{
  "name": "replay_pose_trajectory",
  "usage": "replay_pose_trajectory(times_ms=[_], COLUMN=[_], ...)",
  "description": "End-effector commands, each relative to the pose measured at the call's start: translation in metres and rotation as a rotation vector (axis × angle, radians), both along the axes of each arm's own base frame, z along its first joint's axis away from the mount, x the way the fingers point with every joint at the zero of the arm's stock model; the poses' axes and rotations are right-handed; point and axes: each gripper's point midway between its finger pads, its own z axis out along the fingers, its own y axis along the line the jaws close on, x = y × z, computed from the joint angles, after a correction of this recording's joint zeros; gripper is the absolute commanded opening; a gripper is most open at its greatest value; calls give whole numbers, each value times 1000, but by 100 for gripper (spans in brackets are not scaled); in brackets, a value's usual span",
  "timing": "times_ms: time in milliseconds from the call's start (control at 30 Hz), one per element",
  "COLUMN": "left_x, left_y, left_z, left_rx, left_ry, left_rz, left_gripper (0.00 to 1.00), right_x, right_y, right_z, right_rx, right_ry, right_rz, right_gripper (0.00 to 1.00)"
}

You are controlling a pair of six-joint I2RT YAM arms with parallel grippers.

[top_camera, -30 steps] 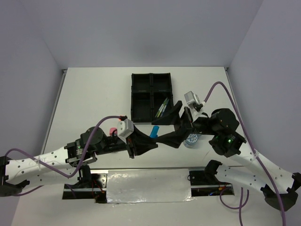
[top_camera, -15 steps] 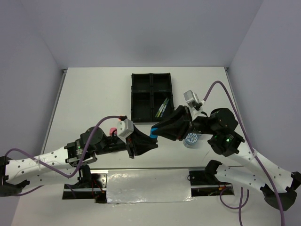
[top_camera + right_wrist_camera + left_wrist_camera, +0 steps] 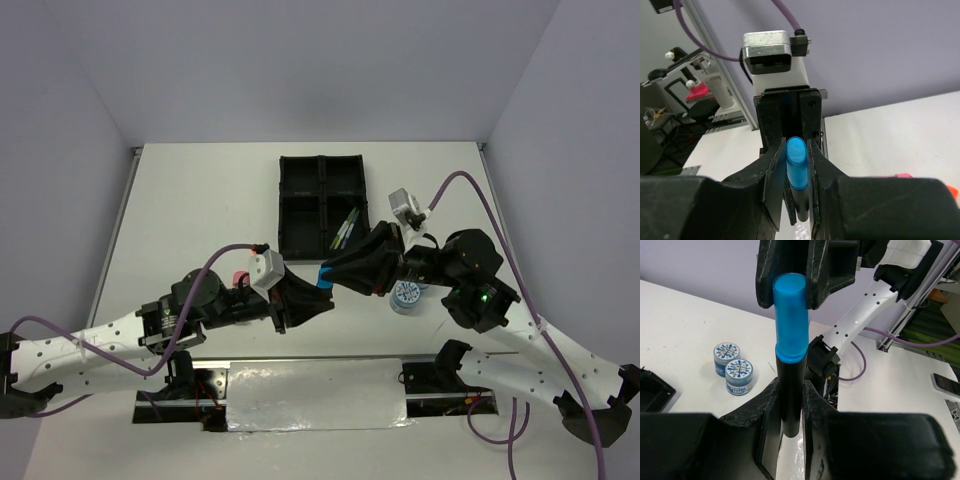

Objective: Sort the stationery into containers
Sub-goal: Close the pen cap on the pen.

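A black highlighter with a blue cap [image 3: 326,277] is held in the air between both grippers. My left gripper [image 3: 314,293] is shut on its black body [image 3: 790,405]. My right gripper [image 3: 337,271] is shut around its blue cap [image 3: 797,165], whose top [image 3: 790,305] sits between the right fingers [image 3: 832,270]. The black four-compartment tray [image 3: 300,205] stands behind, with thin pens [image 3: 346,230] in its near right compartment. Two blue-white rolls [image 3: 407,295] stand under the right arm and show in the left wrist view [image 3: 732,367].
A pink item [image 3: 240,277] lies beside the left arm. Pink [image 3: 902,175] and orange [image 3: 953,190] bits show at the right edge of the right wrist view. A metal strip [image 3: 315,395] runs along the near table edge.
My right gripper closed its wide-open jaws around the blue cap. The left gripper kept hold and barely moved.
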Motion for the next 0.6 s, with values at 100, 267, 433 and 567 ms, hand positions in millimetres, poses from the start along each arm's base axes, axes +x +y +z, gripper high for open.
replay_pose_trajectory(times_ms=[100,267,433,567], left_x=[14,21,13,-1], left_y=[13,20,22,22], left_z=[47,56,69,79], left_rx=[-154,-208,-262,-285], left_ry=[-64,-65,-105,-143], left_rz=[94,144,90,-9], left_gripper=[0,0,0,0], right_x=[20,23,11,-2], right_y=[7,8,18,23], right_z=[-34,-56,-83,-101], right_rx=[-97,-133,-151,-158], right_ry=[141,149,89,60], right_rz=[-105,-138,-41,62], right_gripper=[0,0,0,0])
